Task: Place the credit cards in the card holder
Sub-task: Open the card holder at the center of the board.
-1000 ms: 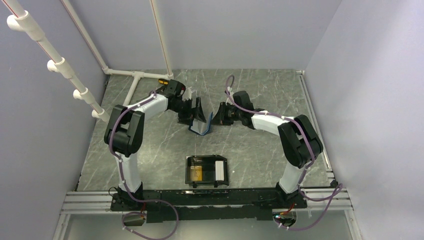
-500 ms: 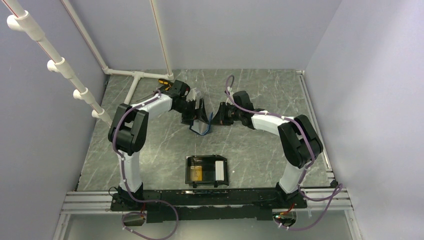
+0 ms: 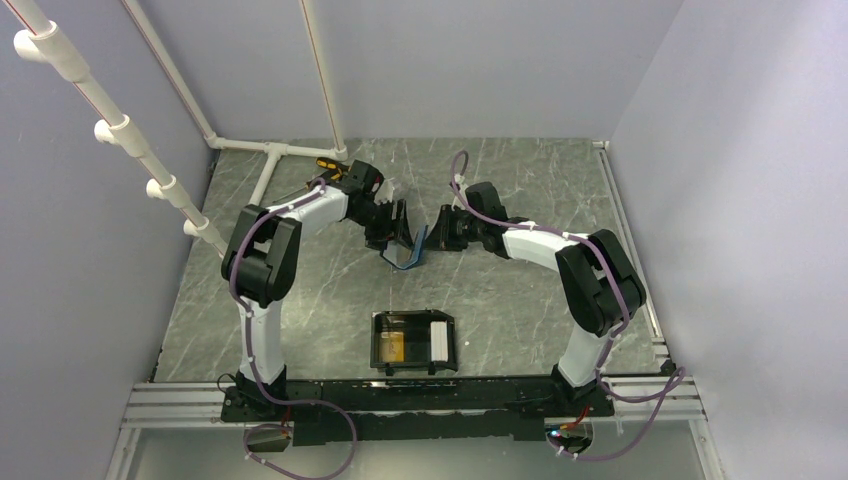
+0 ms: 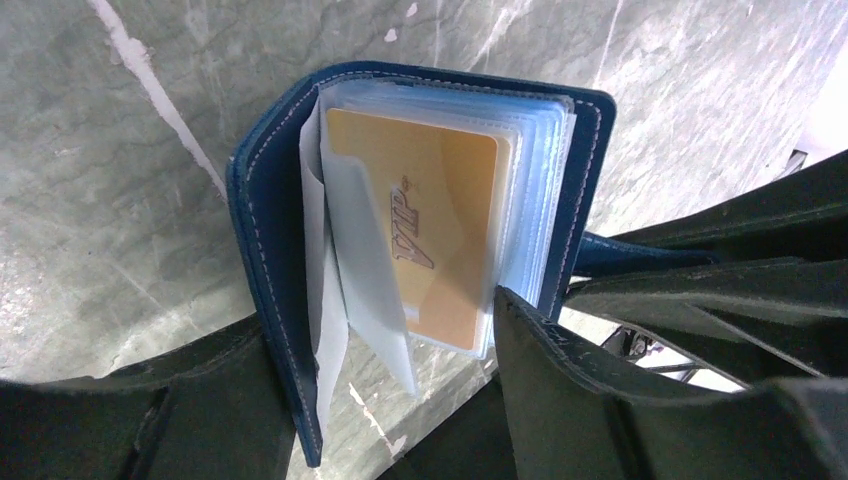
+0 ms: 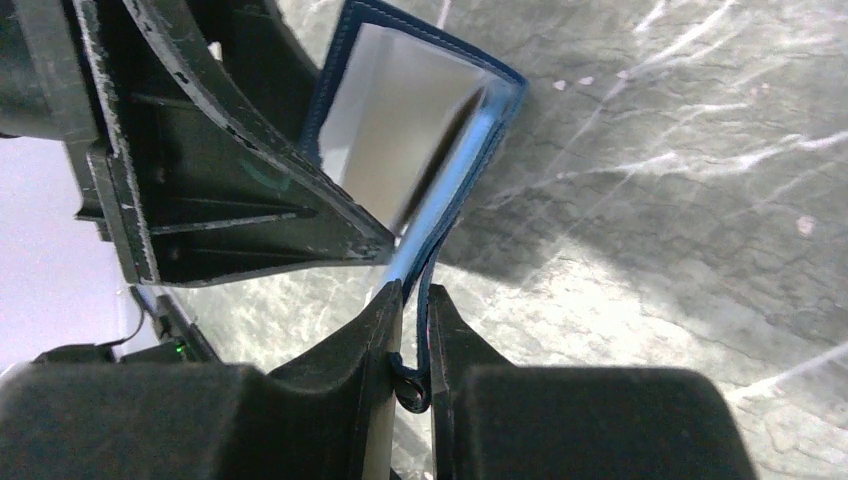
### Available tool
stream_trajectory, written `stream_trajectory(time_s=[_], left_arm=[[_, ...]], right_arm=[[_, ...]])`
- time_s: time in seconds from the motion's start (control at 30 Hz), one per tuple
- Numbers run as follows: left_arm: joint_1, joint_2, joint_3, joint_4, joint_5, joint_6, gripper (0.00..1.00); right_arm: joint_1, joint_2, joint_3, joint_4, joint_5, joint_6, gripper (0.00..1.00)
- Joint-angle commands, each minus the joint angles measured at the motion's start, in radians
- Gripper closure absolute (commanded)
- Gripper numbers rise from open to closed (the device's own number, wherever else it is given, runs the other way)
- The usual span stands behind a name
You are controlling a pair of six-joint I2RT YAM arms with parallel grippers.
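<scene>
Narrowing since the earlier frame, our left gripper (image 4: 388, 325) straddles the credit card (image 4: 430, 230) in the far wallet (image 4: 268, 200), jaws apart; our right gripper (image 5: 410, 292) clamps the wallet's edge to steady it

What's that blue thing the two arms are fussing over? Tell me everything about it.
It is a dark blue wallet, leather-looking with pale stitching, held open in a V over the grey marbled table. Clear plastic sleeves fan out inside; one holds a gold card embossed VIP. The right tool pinches one cover; fingers of the left tool straddle the sleeves.
</scene>
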Motion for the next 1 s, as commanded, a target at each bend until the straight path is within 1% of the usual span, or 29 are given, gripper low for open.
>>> stream_trajectory(time_s=[0.0, 0.13, 0.2, 0.37, 0.47, 0.5, 0.53, 0.6, 0.7, 0.77, 0.83, 0.97], left_arm=[[-0.003, 0.010, 0.033, -0.041, -0.074, 0.020, 0.35], [-0.002, 0.003, 0.032, -0.047, -0.076, 0.023, 0.45], [-0.002, -0.001, 0.032, -0.054, -0.081, 0.027, 0.48], [0.008, -0.015, 0.028, -0.062, -0.086, 0.036, 0.54], [0.011, -0.022, 0.020, -0.055, -0.071, 0.036, 0.58], [0.012, -0.023, 0.021, -0.055, -0.066, 0.037, 0.59], [0.012, -0.022, 0.021, -0.055, -0.060, 0.038, 0.61], [0.012, -0.025, 0.020, -0.052, -0.051, 0.037, 0.64], [0.012, -0.026, 0.017, -0.048, -0.043, 0.036, 0.66], [0.013, -0.024, 0.019, -0.051, -0.042, 0.036, 0.68], [0.013, -0.021, 0.021, -0.054, -0.045, 0.036, 0.72], [0.013, -0.018, 0.022, -0.059, -0.054, 0.035, 0.75]], right_arm=[[0.005, -0.035, 0.022, -0.028, 0.065, -0.041, 1.00], [0.005, -0.027, 0.037, -0.070, 0.087, -0.060, 1.00], [0.004, -0.026, 0.034, -0.077, 0.100, -0.060, 1.00], [-0.003, -0.029, 0.026, -0.081, 0.124, -0.065, 1.00], [-0.005, -0.032, 0.028, -0.123, 0.145, -0.082, 1.00], [-0.004, -0.035, 0.028, -0.125, 0.151, -0.087, 0.97], [-0.002, -0.036, 0.034, -0.135, 0.161, -0.093, 0.91], [0.007, -0.038, 0.047, -0.149, 0.171, -0.103, 0.85], [0.022, -0.036, 0.061, -0.141, 0.168, -0.100, 0.73], [0.028, -0.030, 0.071, -0.134, 0.161, -0.092, 0.68], [0.033, -0.026, 0.077, -0.124, 0.165, -0.078, 0.63], [0.034, -0.027, 0.074, -0.111, 0.172, -0.063, 0.53]])
